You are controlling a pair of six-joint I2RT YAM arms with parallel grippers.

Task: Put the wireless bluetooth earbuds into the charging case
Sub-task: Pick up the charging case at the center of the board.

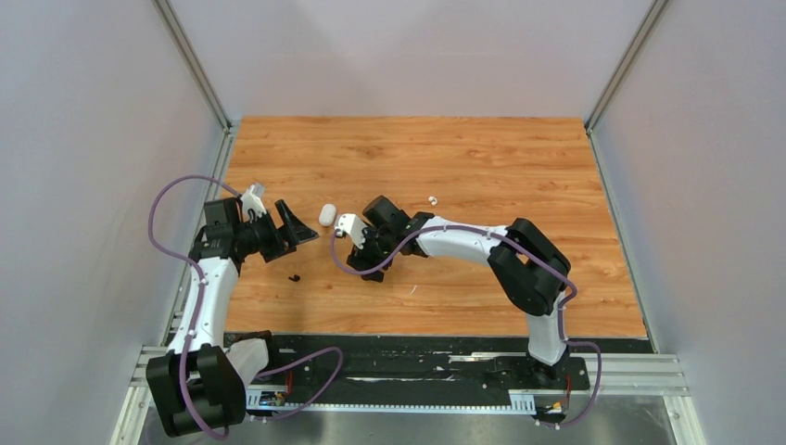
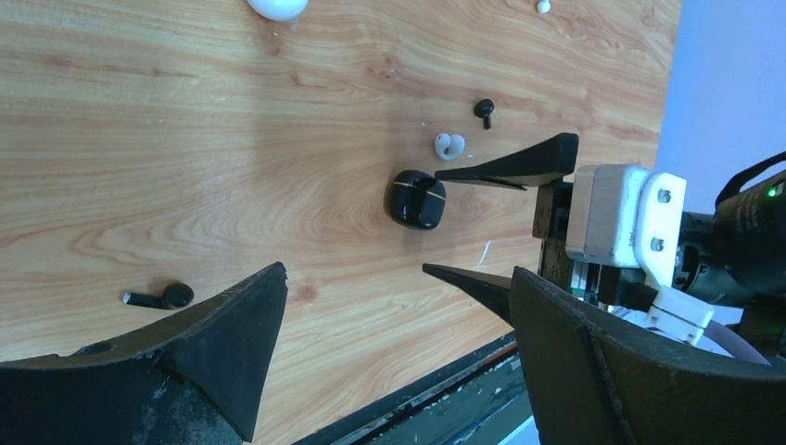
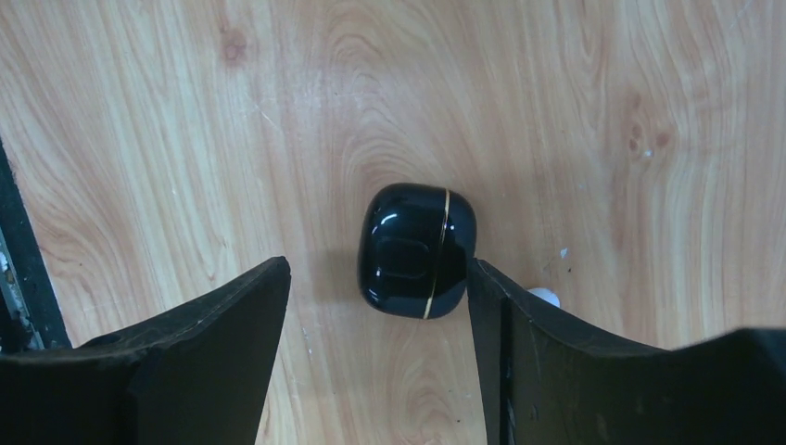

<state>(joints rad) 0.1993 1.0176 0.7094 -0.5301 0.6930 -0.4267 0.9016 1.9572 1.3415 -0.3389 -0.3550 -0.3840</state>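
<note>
The black charging case point(image 3: 417, 250), glossy with a gold seam, lies closed on the wood. My right gripper point(image 3: 375, 278) stands open over it, and the case sits close against the right-hand finger point(image 3: 519, 334). The left wrist view shows the same case point(image 2: 415, 198) between the right gripper's fingertips point(image 2: 519, 162). A white earbud point(image 2: 450, 145) and a black earbud point(image 2: 485, 110) lie just beyond the case. Another black earbud point(image 2: 162, 297) lies by my open, empty left gripper point(image 2: 397, 273). In the top view, that earbud point(image 1: 295, 277) is below the left gripper point(image 1: 295, 225).
A closed white case point(image 1: 327, 214) lies between the two grippers. A small white earbud point(image 1: 433, 198) sits alone farther right. The table's black front rail point(image 1: 417, 345) runs behind the arms, and grey walls close in both sides.
</note>
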